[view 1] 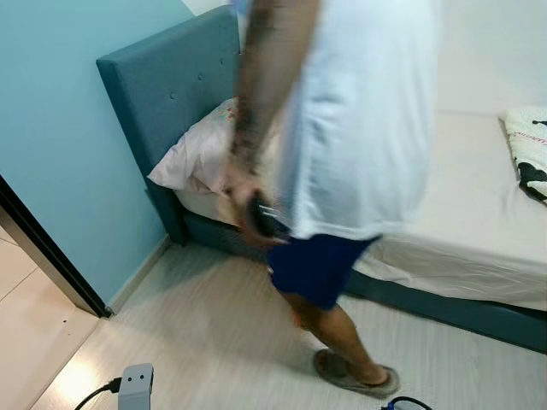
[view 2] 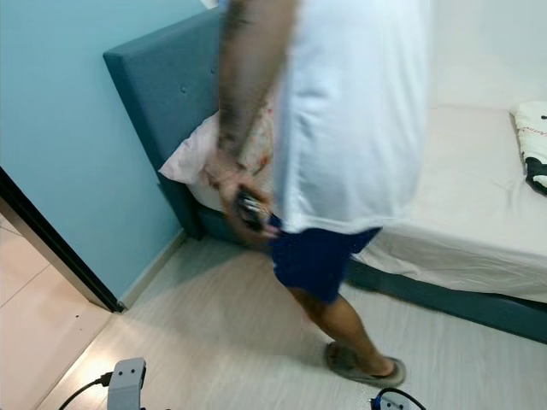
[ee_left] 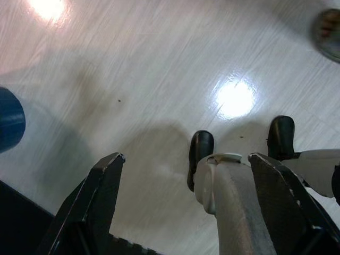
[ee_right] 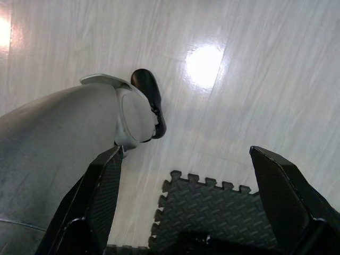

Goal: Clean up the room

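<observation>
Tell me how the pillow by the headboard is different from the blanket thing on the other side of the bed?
The pillow is pale pink and plain, with a small print near its top; the folded cloth is white with bold black patches. The pillow leans against the blue headboard and is partly hidden by the person; the cloth lies flat at the far edge of the view, cut off by the frame. Both rest on the same white-sheeted bed.

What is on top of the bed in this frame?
On the bed a pale pillow leans against the blue headboard, and a black-and-white patterned cloth lies at the far right. A person walking past covers the middle of the mattress.
</observation>
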Tool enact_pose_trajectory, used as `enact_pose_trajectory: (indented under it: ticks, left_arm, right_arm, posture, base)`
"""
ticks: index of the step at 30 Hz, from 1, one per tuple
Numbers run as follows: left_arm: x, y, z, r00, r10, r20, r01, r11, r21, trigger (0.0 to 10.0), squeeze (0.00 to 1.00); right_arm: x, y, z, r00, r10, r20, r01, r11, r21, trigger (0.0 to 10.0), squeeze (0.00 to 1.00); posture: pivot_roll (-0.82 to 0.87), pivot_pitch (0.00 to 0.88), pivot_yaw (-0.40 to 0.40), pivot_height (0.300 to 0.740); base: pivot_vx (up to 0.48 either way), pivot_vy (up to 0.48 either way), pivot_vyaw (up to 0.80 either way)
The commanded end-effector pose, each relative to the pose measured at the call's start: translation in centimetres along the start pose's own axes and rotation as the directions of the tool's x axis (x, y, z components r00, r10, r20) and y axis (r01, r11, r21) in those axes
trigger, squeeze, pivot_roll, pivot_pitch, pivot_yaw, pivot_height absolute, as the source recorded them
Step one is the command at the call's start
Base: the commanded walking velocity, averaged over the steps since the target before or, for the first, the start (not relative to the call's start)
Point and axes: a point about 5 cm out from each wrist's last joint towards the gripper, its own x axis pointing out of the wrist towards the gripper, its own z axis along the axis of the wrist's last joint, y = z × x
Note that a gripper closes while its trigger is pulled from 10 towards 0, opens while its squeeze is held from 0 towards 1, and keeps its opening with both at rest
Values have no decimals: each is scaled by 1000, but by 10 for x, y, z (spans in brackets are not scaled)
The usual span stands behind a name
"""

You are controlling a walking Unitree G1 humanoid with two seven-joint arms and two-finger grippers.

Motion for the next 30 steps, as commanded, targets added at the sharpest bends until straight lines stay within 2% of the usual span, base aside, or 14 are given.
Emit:
enact_pose_trajectory:
  ticks: [1, 7, 9, 10, 11, 13, 17, 20, 23, 24, 25, 28, 30]
  left_arm:
    - [-1, 7, -3, 1000, 12, -13, -12, 1000, -1, 10000, 0]
    - [-1, 6, -3, 1000, 9, -13, -9, 1000, -4, 10000, 0]
    - [-1, 6, -3, 1000, 7, -14, -7, 1000, -5, 10000, 0]
    - [-1, 6, -3, 1000, 5, -14, -6, 1000, -6, 10000, 0]
    - [-1, 6, -3, 1000, 5, -14, -6, 1000, -6, 10000, 0]
    - [-1, 5, -3, 1000, 3, -15, -3, 1000, -6, 10000, 0]
    - [-1, 5, -3, 1000, 0, -16, 0, 1000, -4, 10000, 0]
    - [-1, 4, -3, 1000, -1, -16, 1, 1000, -4, 10000, 0]
    - [-1, 4, -4, 1000, -3, -16, 2, 1000, -3, 10000, 0]
    - [-1, 4, -4, 1000, -3, -17, 3, 1000, -3, 10000, 0]
    - [-1, 4, -4, 1000, -3, -17, 3, 1000, -3, 10000, 0]
    - [-1, 4, -4, 1000, -4, -17, 4, 1000, -1, 10000, 0]
    - [-1, 4, -4, 1000, -4, -17, 4, 1000, -1, 10000, 0]
  right_arm:
    - [2, 34, -2, 996, 86, -17, -86, 996, -6, 10000, 0]
    - [1, 36, -3, 996, 86, -18, -86, 996, -6, 10000, 0]
    - [1, 32, -3, 996, 82, -18, -82, 997, -5, 10000, 0]
    - [1, 18, -3, 997, 70, -17, -70, 998, -4, 10000, 0]
    - [1, 18, -3, 997, 70, -17, -70, 998, -4, 10000, 0]
    - [-1, -5, -4, 999, 49, -18, -49, 999, -2, 10000, 0]
    - [-3, -14, -9, 999, 41, -23, -41, 999, 0, 10000, 0]
    - [-4, -13, -14, 999, 42, -28, -42, 999, 1, 10000, 0]
    - [-5, -5, -23, 998, 47, -38, -47, 999, 0, 10000, 0]
    - [-4, 5, -28, 997, 56, -53, -57, 998, -17, 10000, 0]
    - [-4, 5, -28, 997, 56, -53, -57, 998, -17, 10000, 0]
    - [-3, 13, -27, 996, 66, -60, -67, 998, -16, 10000, 0]
    - [-3, 13, -27, 996, 66, -60, -67, 998, -16, 10000, 0]
  posture:
    - [-87, 99, 59, 740]
    - [-89, 100, 59, 740]
    - [-92, 102, 60, 740]
    - [-93, 102, 60, 740]
    - [-93, 102, 60, 740]
    - [-93, 103, 60, 740]
    - [-96, 105, 61, 740]
    - [-97, 106, 61, 740]
    - [-97, 106, 60, 740]
    - [-96, 106, 59, 740]
    - [-96, 106, 59, 740]
    - [-96, 105, 59, 740]
    - [-96, 105, 59, 740]
  base:
    - [0, 0, 0]
    - [0, 0, 0]
    - [0, 0, 0]
    - [0, 0, 0]
    - [0, 0, 0]
    - [0, 0, 0]
    - [0, 0, 0]
    - [0, 0, 0]
    - [0, 0, 0]
    - [0, 0, 0]
    - [0, 0, 0]
    - [0, 0, -756]
    - [0, 0, -756]
